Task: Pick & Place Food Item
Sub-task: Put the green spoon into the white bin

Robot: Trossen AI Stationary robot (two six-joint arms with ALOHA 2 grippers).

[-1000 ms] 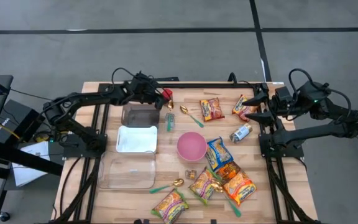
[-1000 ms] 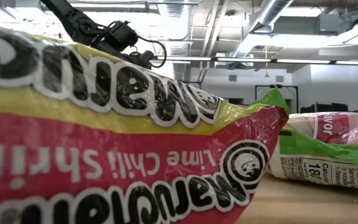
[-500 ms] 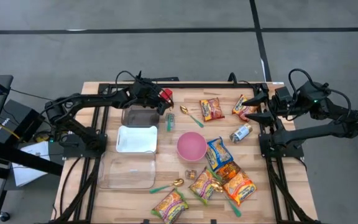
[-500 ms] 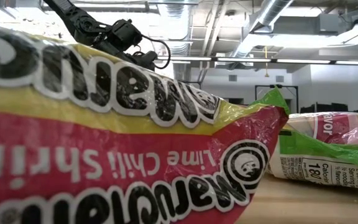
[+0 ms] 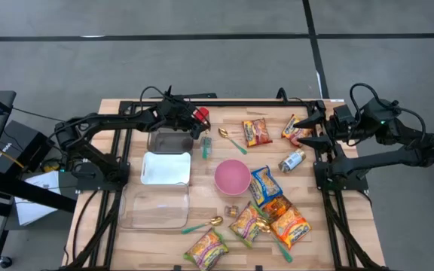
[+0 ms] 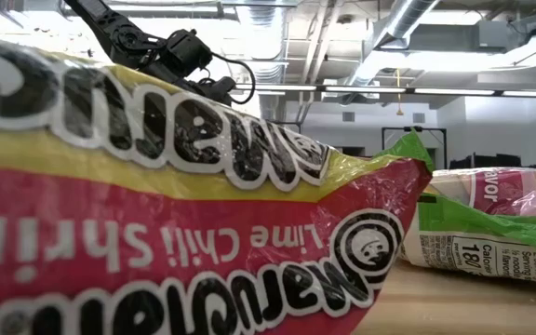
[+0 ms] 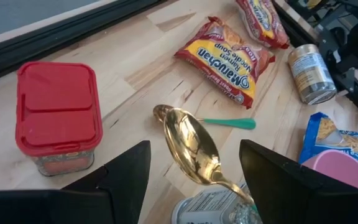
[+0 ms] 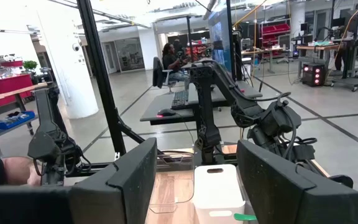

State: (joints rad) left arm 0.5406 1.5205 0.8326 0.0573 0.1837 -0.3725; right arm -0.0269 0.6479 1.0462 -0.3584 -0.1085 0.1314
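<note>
My left gripper (image 5: pixel 195 125) is open at the table's far middle, above a red-lidded spice jar (image 5: pixel 200 114) that stands on the wood and also shows in the left wrist view (image 7: pixel 57 117). Between its fingers (image 7: pixel 124 179) that view shows a gold spoon (image 7: pixel 194 152) lying over a tin (image 7: pixel 210 208). A second gold spoon with a green handle (image 7: pixel 227 123) lies on the table. A Maruchan ramen packet (image 5: pixel 256 132) lies just past them. My right gripper (image 5: pixel 308 126) waits open at the table's far right, beside another packet (image 5: pixel 295 128).
A dark container (image 5: pixel 169 139), a white tray (image 5: pixel 166 167) and a clear container (image 5: pixel 157 207) line the left side. A pink bowl (image 5: pixel 232 177), a can (image 5: pixel 292 160) and several noodle packets (image 5: pixel 277 214) fill the middle and near right. A packet (image 6: pixel 156 214) blocks the low view.
My left gripper has moved only slightly, near the red-lidded jar, staying open. Nothing on the table has moved.
</note>
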